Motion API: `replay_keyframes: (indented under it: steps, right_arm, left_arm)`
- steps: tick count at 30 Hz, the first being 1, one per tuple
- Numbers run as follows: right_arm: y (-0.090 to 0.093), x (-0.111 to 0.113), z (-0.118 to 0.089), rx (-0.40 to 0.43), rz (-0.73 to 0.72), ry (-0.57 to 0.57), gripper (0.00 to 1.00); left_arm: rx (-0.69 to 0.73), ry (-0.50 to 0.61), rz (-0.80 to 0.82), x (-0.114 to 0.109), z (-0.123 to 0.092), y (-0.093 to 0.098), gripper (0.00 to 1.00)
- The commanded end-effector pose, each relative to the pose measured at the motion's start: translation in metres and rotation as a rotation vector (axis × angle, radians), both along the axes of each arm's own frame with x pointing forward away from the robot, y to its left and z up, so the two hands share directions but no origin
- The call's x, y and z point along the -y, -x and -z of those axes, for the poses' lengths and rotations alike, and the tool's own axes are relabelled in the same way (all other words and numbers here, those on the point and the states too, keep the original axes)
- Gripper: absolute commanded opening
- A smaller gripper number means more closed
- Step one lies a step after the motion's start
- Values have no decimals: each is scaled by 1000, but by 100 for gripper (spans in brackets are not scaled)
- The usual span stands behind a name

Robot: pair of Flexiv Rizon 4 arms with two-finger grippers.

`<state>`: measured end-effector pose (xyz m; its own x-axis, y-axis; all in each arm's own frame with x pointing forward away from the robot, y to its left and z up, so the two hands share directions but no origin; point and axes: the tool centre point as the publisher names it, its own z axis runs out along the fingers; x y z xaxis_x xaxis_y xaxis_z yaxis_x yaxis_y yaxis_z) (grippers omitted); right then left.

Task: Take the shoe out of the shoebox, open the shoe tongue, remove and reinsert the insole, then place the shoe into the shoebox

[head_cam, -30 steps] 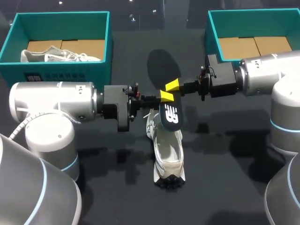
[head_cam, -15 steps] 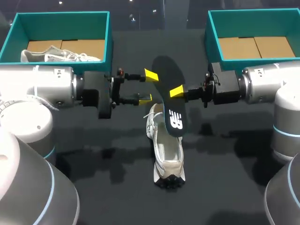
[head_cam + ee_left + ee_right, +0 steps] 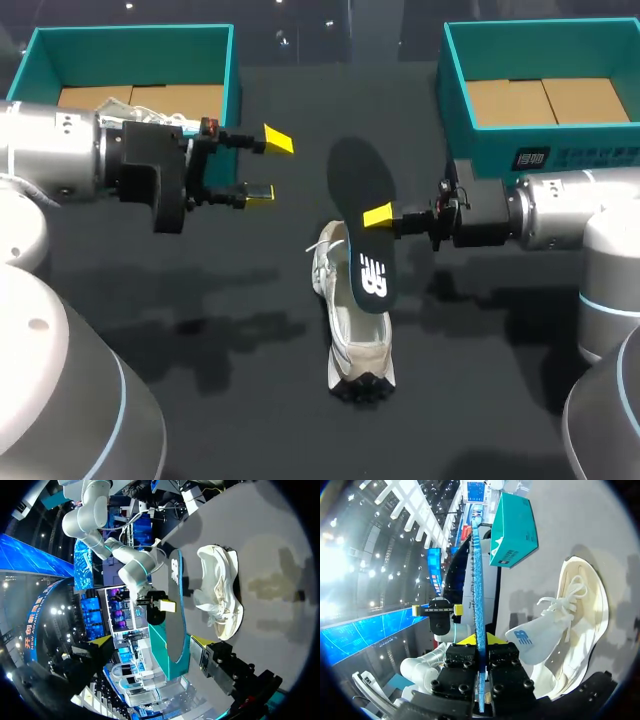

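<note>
A white shoe (image 3: 358, 335) lies on the black table at the middle, toe toward the far side, its tongue (image 3: 535, 635) pulled up. Above its front hangs the black insole (image 3: 360, 180), held only by my right gripper (image 3: 378, 215), which is shut on its edge. From the right wrist the insole (image 3: 477, 580) shows edge-on between the fingers, with the shoe (image 3: 580, 610) beyond it. My left gripper (image 3: 262, 168) stands open and empty to the left of the insole, clear of it. Its wrist view shows the insole (image 3: 175, 620) and the shoe (image 3: 220, 595) ahead.
A teal shoebox (image 3: 130, 40) at the far left holds another white shoe (image 3: 130, 118). A second teal shoebox (image 3: 455, 70) with a cardboard bottom stands at the far right. The right arm reaches just in front of it.
My left gripper has opened, let go of the insole and drawn back to the left. The right gripper has kept hold of the insole and carried it slightly nearer the shoe.
</note>
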<state>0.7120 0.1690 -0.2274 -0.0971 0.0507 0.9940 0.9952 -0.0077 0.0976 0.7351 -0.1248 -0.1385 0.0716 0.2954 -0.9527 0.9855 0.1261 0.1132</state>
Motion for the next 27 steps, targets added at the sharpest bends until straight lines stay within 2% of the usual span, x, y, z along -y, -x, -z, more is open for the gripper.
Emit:
replay_keyframes:
  steps: [1,5,7,8,9,22,27]
  right_arm:
    - [2,0,-1,-1,5,5,0]
    - [2,0,-1,-1,5,5,0]
    - [2,0,-1,-1,5,5,0]
    - [2,0,-1,-1,5,5,0]
    - [2,0,-1,-1,5,5,0]
    - [2,0,-1,-1,5,5,0]
    - [2,0,-1,-1,5,5,0]
  left_arm:
    - [2,1,0,-6,-1,4,100]
    - [-63,-223,-39,13,-27,-6,100]
    - [-183,-369,13,21,-38,-17,100]
    - [-259,-564,-12,29,-42,-27,100]
    - [-215,-740,-123,37,-43,-32,100]
    - [-215,-740,-123,37,-43,-32,100]
    - [-290,-958,-118,55,-56,-41,100]
